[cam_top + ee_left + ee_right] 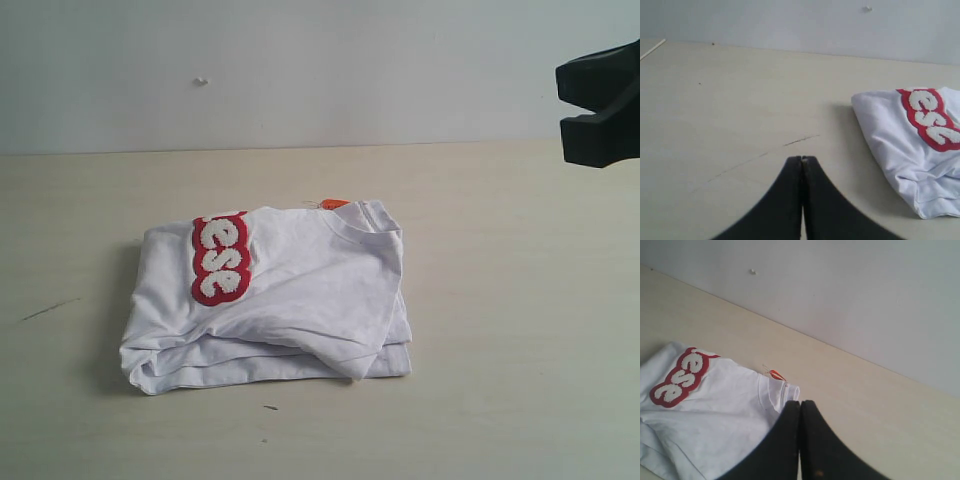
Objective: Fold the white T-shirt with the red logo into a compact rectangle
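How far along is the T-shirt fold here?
Done: the thin white cotton T-shirt lies as a folded, roughly rectangular stack, red fuzzy logo on top. In hand: nothing; left gripper and right gripper are off it, jaws shut. Left: perhaps tidying edges.

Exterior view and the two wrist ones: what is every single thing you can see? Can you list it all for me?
table: one, pale beige, under everything
wall: one, pale grey, behind the table
white T-shirt: one, white, folded, mid-table
red logo: one, red with white letters, on top of the shirt
collar tag: one, orange, at the shirt's far edge
scratch: one, dark, left of the shirt
left hand: one, black, shut, over bare table
right hand: one, black, shut, raised at the shirt's right
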